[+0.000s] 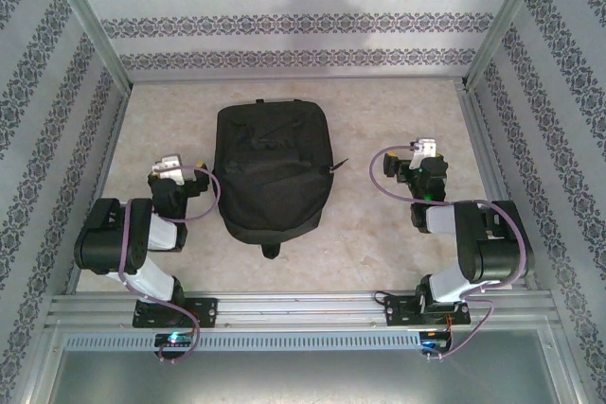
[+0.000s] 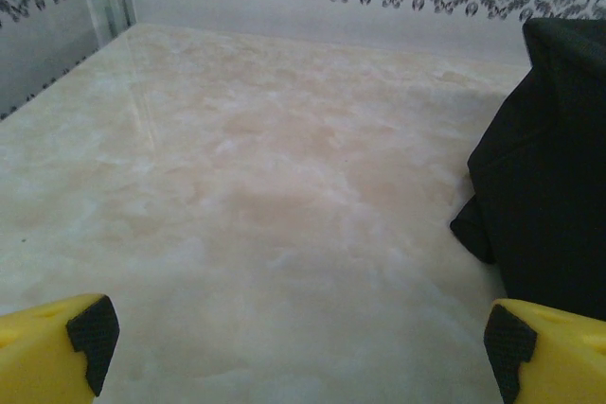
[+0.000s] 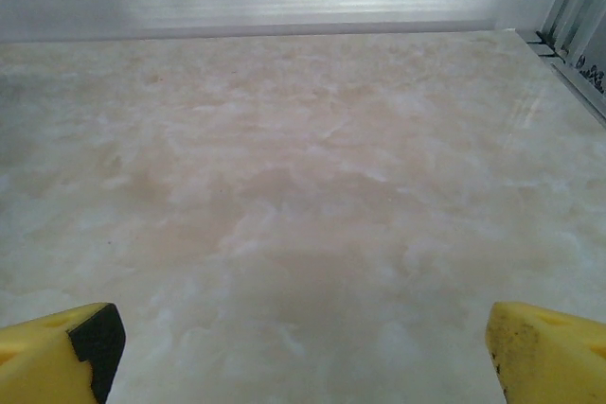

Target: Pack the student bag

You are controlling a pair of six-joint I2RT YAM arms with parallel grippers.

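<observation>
The student bag [image 1: 272,169] is a large black fabric backpack lying flat in the middle of the marble table, zip side up. Its dark edge also fills the right side of the left wrist view as the student bag [image 2: 544,167]. My left gripper [image 1: 172,166] rests just left of the bag, apart from it. In the left wrist view the left gripper [image 2: 301,347] is open, yellow fingertips [image 2: 57,347] far apart over bare table. My right gripper [image 1: 423,150] rests to the bag's right. The right gripper [image 3: 303,347] is open too, with nothing between its fingers.
The beige marble table [image 1: 379,224] is walled in by patterned panels on three sides. Metal frame posts [image 1: 99,35] stand at the back corners. An aluminium rail [image 1: 303,307] with both arm bases runs along the near edge.
</observation>
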